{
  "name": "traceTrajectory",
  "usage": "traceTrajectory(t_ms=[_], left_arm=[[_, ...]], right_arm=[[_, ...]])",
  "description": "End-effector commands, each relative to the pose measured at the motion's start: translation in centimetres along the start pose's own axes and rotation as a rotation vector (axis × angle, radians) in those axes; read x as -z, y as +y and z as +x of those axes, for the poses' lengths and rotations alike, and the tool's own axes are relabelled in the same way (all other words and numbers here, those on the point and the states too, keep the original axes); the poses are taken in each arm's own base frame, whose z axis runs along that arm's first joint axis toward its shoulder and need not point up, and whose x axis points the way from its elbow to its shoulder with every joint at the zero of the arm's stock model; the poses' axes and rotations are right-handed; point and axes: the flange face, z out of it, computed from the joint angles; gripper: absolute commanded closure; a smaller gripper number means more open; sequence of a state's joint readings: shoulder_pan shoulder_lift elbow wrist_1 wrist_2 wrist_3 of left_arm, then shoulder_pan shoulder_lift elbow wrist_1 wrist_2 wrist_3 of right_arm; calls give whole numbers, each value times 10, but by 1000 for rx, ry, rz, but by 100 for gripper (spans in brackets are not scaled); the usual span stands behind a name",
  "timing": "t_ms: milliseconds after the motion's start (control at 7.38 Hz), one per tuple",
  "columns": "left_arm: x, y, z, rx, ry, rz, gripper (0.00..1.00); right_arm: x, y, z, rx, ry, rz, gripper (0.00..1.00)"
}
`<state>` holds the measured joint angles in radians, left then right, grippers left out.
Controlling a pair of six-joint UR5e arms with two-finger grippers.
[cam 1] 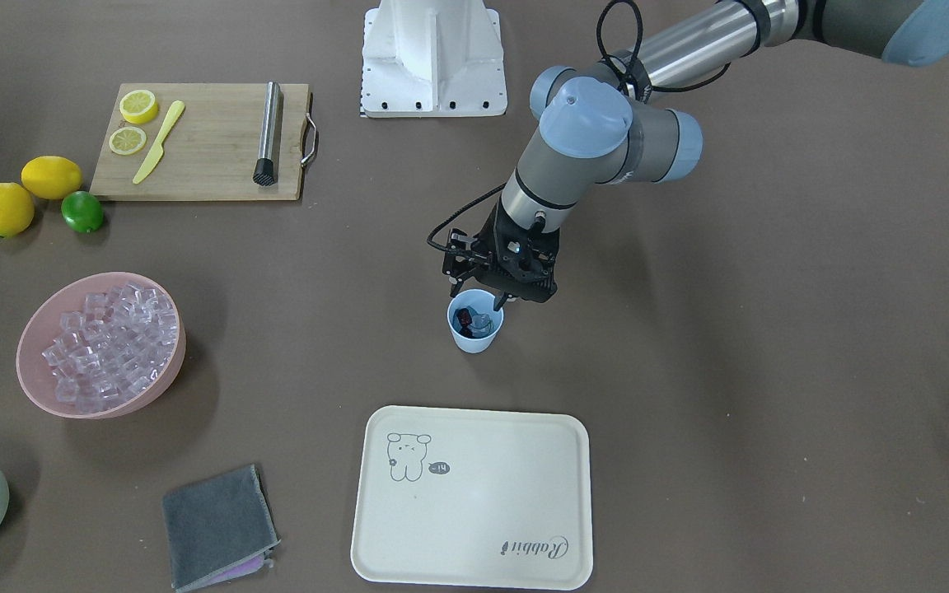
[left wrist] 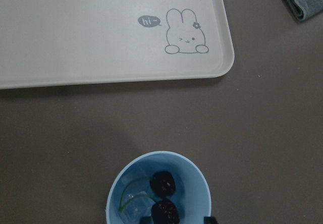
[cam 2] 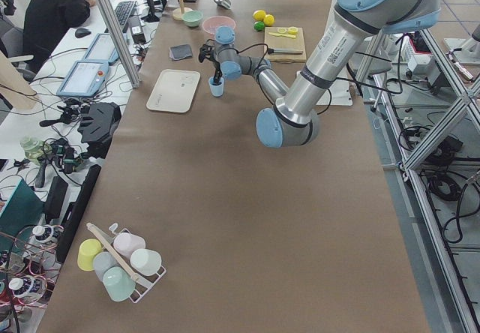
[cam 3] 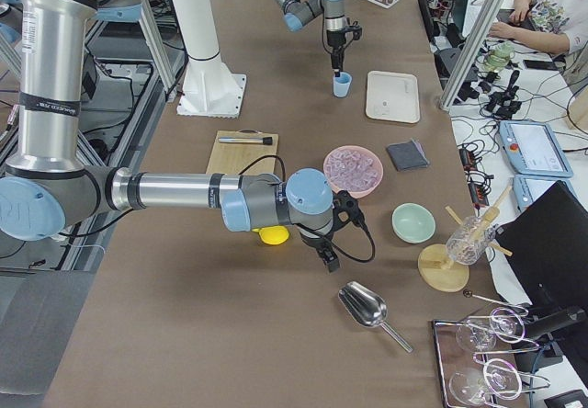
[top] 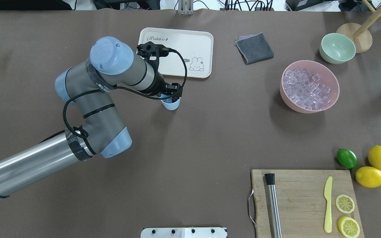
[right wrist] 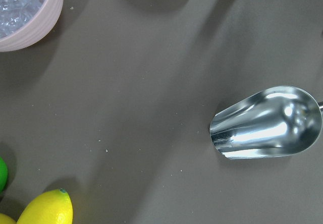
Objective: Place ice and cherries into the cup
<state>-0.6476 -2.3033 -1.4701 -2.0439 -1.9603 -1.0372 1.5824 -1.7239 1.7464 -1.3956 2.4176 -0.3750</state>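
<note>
While the left gripper hangs open-fingered over the cup of cherries and ice, the tray lies beyond; the right gripper's fingers are wide open.

My left arm is a run of grey cylinders with pale blue round caps at the joints and a bare polished-metal tube for the long link. A black braided cable loops loosely along it, bound on with bands of black tape. My left fingers and the wrist block above them are black, an open metal framework. My right arm has the same grey, blue and silver. My white pedestal shows a row of dark bolts along its foot.
</note>
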Motion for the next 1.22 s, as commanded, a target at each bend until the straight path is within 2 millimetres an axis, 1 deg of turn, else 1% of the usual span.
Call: traceTrajectory(t_ms=[0, 136, 271, 407, 542, 678, 814, 949, 1085], left_arm=[[21, -23, -46, -41, -28, 17, 2], [57, -50, -114, -51, -30, -6, 2], [104, -78, -191, -23, -33, -18, 2], [142, -92, -260, -25, -79, -10, 2], [187, -101, -328, -49, -137, -25, 2], [223, -98, -394, -98, -204, -36, 2], [247, -87, -441, -118, -250, -71, 2], [280, -81, -483, -133, -275, -95, 2], [309, -55, -535, -144, -280, -143, 2]], right_arm=[[0, 4, 3, -8, 5, -1, 2], [5, 4, 4, -11, 7, 9, 2], [4, 4, 6, -15, 10, 7, 2], [5, 2, 6, -17, 9, 8, 2], [6, -1, 5, -16, 9, 13, 2], [7, -4, 5, -18, 11, 15, 2], [6, -6, 7, -41, 14, 14, 2], [9, -14, 7, -31, 20, 21, 2], [10, -15, 7, -29, 22, 22, 1]])
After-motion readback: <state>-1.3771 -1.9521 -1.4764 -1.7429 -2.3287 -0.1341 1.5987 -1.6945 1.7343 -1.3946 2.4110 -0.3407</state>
